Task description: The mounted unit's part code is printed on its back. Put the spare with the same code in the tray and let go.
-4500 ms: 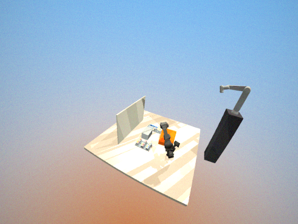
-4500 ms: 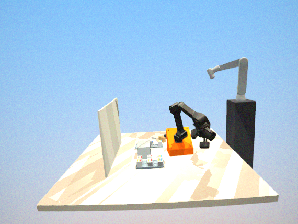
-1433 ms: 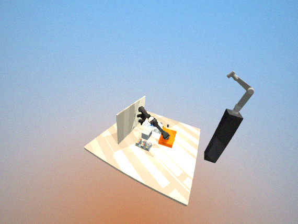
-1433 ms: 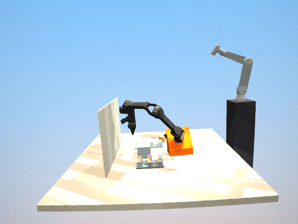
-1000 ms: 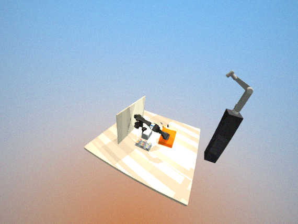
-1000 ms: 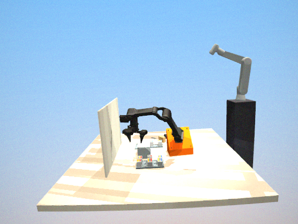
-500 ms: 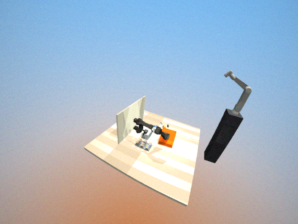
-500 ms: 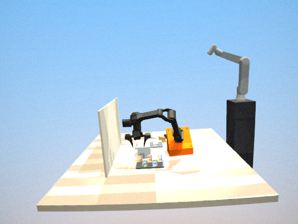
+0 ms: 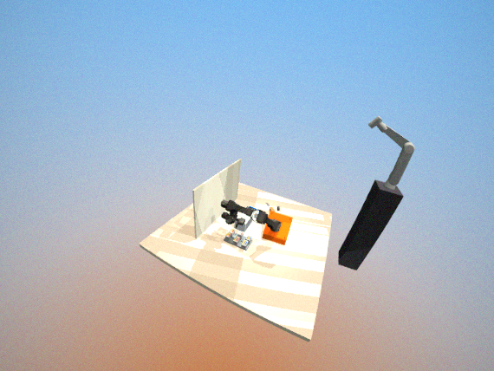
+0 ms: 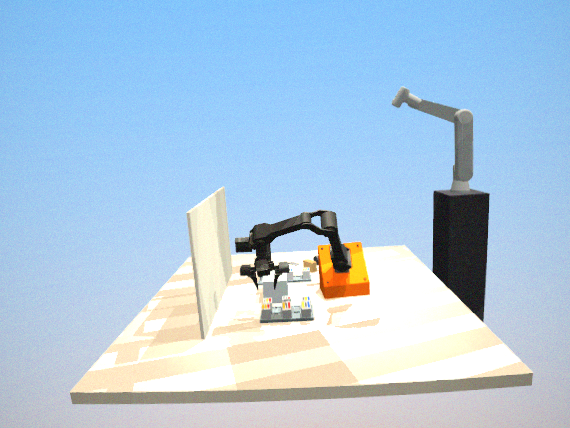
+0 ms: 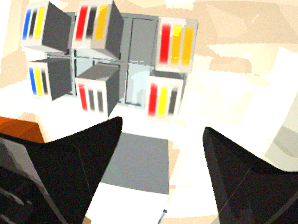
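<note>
Over the table, top view: dark arm (image 9: 243,211) stretched from orange base (image 9: 279,234) toward 9 o'clock, stopping short of upright panel (image 9: 211,204). Spares rack (image 9: 239,239) at 7 o'clock of the base. Too small for codes.

Exterior view: gripper (image 10: 265,272) pointed down, directly above grey mounted unit (image 10: 275,291). Six striped spares (image 10: 286,302) in two rows just beyond it at 6 o'clock, all seated in the rack. Pale tray (image 10: 299,274) at 1 o'clock of the unit, apparently without a spare.

Wrist view: gripper (image 11: 161,129) partly open, gripping nothing, jaws either side of the mounted unit's grey top (image 11: 140,163). Striped spares (image 11: 89,22) at 12 o'clock, well clear of the fingers. Printed back of the unit not visible; matching spare cannot be told.

Risks, as judged:
- Closing at this spot likely to clamp the fixed unit, not a spare; cause: jaws centred over the wrong item.
- Wrong spare picked; cause: near-alike stripe sets side by side.
- Neighbour knocked out of the rack; cause: tight spacing against wide fingers.
</note>
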